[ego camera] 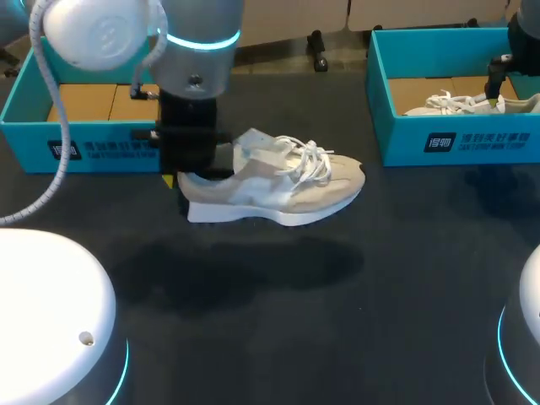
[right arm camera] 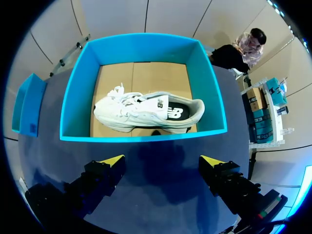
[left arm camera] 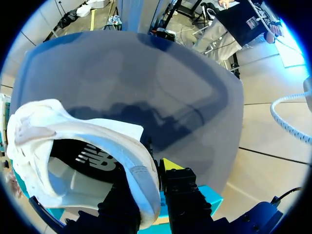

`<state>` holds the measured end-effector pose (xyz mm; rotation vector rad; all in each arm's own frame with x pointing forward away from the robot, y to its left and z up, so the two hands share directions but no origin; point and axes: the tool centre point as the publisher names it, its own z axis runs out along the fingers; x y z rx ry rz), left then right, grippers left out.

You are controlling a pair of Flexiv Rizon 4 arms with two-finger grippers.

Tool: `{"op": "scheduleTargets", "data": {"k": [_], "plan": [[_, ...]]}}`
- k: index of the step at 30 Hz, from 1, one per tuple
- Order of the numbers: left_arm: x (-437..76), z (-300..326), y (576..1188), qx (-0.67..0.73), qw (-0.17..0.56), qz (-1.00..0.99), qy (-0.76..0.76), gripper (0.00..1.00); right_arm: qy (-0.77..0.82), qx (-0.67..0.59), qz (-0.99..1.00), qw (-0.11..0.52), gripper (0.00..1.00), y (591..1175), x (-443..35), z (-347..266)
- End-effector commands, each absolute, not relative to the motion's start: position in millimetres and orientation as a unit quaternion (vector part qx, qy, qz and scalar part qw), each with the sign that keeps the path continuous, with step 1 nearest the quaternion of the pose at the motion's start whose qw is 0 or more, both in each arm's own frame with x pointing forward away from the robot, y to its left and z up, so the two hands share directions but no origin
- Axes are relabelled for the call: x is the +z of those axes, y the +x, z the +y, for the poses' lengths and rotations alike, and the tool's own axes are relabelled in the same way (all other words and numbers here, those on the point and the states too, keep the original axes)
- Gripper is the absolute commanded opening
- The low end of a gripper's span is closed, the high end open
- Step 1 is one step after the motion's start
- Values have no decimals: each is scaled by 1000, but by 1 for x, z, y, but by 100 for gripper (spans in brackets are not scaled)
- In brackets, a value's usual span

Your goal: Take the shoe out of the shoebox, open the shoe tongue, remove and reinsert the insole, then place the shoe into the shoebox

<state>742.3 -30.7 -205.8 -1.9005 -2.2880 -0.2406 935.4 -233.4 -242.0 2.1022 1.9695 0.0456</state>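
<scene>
Shoe [ego camera: 278,186] over dark table [ego camera: 354,295], heel wall pinched tight in left gripper [left arm camera: 148,183]. Behind shoe at left, blue box [ego camera: 84,143]. Far right of shoe, second box [ego camera: 456,139] holding other shoe [right arm camera: 146,113], and right gripper [right arm camera: 161,163], fingers wide apart.

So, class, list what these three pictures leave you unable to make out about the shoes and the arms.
1. Head view: the left arm covers the heel of the beige shoe and the jaws on it.
2. Left wrist view: the shoe's own collar and tongue hide its toe and laces.
3. Head view: the wall of the right shoebox hides the lower part of the second shoe.
</scene>
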Motion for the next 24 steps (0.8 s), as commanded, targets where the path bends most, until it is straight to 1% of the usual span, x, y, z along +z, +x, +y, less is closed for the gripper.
{"op": "scheduleTargets", "data": {"k": [1,10,15,24], "plan": [[-213,-35,737,-75,75,-770,-629,0,724,17,677,131,100,935,-242,-233],[-240,-44,731,-83,74,-776,-621,0,724,17,677,131,100,935,-242,-233],[-265,-47,728,-95,62,-772,-626,0,724,17,677,131,100,935,-242,-233],[-314,-54,733,-94,74,-771,-625,0,724,17,677,131,100,935,-242,-233]]}}
